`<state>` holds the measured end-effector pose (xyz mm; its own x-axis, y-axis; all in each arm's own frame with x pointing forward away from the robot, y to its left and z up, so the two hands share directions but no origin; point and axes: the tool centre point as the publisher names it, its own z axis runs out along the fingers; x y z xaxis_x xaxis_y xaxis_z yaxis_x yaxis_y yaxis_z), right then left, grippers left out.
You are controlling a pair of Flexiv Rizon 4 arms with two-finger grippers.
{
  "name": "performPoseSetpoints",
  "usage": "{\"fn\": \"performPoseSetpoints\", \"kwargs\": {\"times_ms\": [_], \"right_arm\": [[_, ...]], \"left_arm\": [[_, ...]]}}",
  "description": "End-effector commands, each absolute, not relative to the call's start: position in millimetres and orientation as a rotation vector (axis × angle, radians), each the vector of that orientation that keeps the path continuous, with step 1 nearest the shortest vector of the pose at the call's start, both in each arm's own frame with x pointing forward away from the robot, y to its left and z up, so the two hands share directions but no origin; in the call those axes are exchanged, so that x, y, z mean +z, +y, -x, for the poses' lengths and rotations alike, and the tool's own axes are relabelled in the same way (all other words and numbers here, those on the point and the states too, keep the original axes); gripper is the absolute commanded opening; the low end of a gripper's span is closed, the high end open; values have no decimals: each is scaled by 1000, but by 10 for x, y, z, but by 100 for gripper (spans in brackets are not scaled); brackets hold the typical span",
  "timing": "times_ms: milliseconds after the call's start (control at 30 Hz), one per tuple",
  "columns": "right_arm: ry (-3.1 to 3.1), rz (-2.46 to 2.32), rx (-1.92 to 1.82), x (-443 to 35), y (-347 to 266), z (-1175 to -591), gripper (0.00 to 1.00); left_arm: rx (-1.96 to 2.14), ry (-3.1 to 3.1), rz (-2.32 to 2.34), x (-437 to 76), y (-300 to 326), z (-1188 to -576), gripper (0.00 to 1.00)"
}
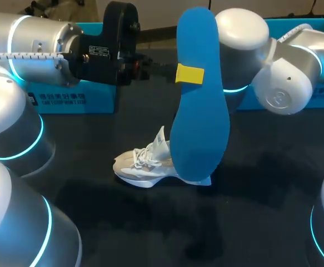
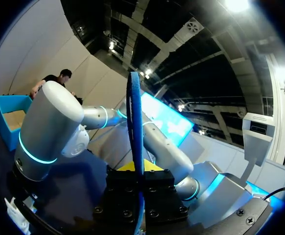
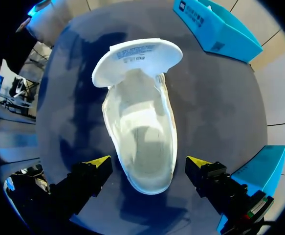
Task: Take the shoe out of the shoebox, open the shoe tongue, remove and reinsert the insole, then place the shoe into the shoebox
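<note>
Gripping the blue insole [image 1: 199, 111] edge-on, L gripper [image 2: 135, 168] is clenched on it w/ both yellow tips, holding it upright over the table [image 1: 250, 183], above the white shoe [image 1: 145, 164]. R gripper [image 3: 148, 161] hangs over the shoe's heel end, fingers spread wide either side, apart from it, holding nothing. Shoe sits on its sole w/ tongue [image 3: 137, 58] folded fwd, outside the blue shoebox [image 1: 73, 100].
</note>
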<state>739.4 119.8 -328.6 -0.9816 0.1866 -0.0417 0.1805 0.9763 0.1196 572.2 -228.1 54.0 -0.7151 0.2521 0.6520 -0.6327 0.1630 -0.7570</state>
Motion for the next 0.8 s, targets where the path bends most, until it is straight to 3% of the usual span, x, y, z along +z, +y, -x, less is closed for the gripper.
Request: {"fn": "performPoseSetpoints", "kwargs": {"times_ms": [33, 800], "right_arm": [[3067, -271, 150, -3274, 1265, -7449, 100], [3151, -92, 169, -3688, 1617, -7937, 100]], "left_arm": [[1636, -1753, -365, 529, -2292, -5717, 0], [1636, -1753, -365, 529, -2292, -5717, 0]]}}
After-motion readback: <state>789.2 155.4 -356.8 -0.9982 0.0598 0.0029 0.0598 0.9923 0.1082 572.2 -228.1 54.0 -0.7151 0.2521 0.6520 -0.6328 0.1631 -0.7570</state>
